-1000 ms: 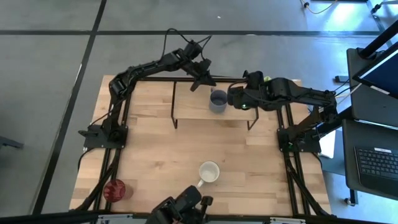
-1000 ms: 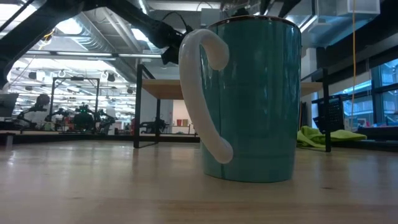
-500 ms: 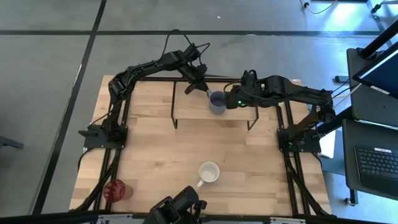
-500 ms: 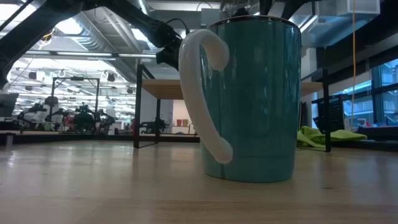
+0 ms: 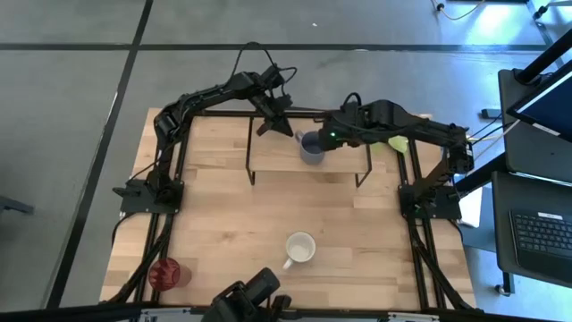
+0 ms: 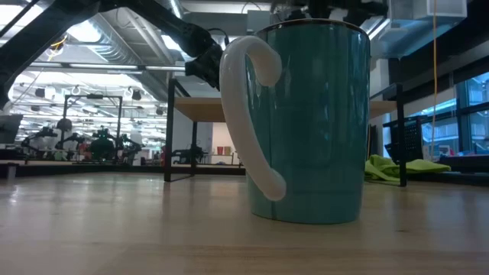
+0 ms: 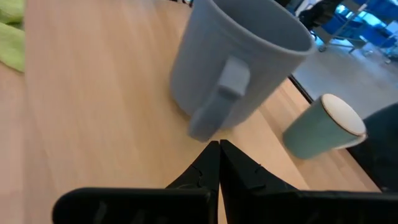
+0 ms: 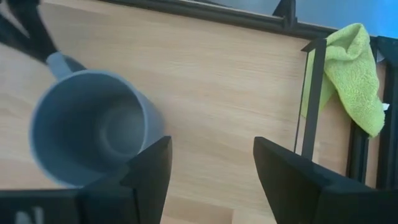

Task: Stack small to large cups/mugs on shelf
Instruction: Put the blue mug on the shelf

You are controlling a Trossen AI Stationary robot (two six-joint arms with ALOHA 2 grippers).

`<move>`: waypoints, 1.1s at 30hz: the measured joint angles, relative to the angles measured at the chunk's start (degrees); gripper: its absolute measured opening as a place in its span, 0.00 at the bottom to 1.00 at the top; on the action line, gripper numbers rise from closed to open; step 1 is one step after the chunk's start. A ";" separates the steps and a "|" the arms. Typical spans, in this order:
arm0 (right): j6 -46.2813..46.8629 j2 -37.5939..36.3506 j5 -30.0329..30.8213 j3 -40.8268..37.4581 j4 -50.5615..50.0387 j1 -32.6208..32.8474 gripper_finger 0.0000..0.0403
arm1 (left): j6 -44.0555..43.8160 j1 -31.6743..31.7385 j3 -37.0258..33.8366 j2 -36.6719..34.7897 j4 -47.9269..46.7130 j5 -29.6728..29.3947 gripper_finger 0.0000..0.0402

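Two grippers up at the shelf (image 5: 273, 154), both by the grey mug (image 5: 312, 146). Left gripper (image 5: 292, 131) fingers (image 7: 211, 168) clenched tight, tips together, holding nothing, pointing at the mug's handle from just beside it; contact with handle can't be confirmed. Right gripper (image 5: 327, 140) fingers (image 8: 292, 174) spread wide, grasping nothing, hovering over the shelf next to the mug on the side away from the handle.

Grey mug: upright on the light-wood shelf board, mouth up, looks empty inside, squared handle turned toward the left gripper. White mug (image 5: 300, 248): upright on the worktop (image 5: 223, 215) near the front edge, well apart from the shelf, teal outside with white handle and white interior, filling the low view. Red tumbler (image 5: 165, 273): at the front-left corner of the worktop, well apart from both mugs. Green cloth (image 8: 354, 74) beyond the shelf's end by the right arm
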 joint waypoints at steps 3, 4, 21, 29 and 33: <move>-0.87 0.29 -0.99 0.00 0.02 -1.32 0.56 | 0.90 -0.03 0.00 0.00 -0.50 1.08 0.00; -0.91 0.29 -1.07 0.00 0.02 -1.60 0.56 | 1.32 0.12 0.00 0.00 -0.28 0.37 0.00; -0.65 1.61 -5.03 0.00 0.02 -1.69 0.56 | -4.36 -1.36 -0.02 0.00 16.85 1.31 0.00; -0.52 1.90 -8.79 0.00 0.02 -1.69 0.56 | -4.04 -2.00 -0.07 0.50 12.78 1.42 0.00; -0.52 1.91 -9.51 0.00 0.02 -1.67 0.56 | -3.88 -1.93 -0.07 0.50 11.22 1.41 0.00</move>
